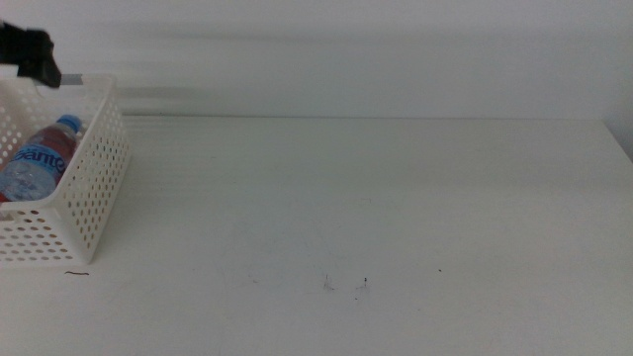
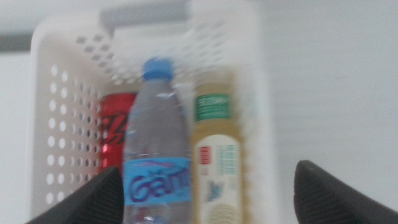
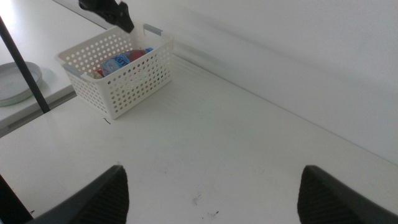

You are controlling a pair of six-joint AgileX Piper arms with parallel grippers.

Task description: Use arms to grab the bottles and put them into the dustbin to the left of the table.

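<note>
The left gripper (image 1: 30, 54) shows as a dark shape in the upper left corner of the middle view, partly cut off by the frame's edge. In its own wrist view its two dark jaws rise at the lower left and lower right, set wide apart with nothing between them. The right gripper (image 3: 211, 193) does not appear in the middle view; in its wrist view its jaws likewise stand far apart at the bottom corners, holding nothing.
</note>
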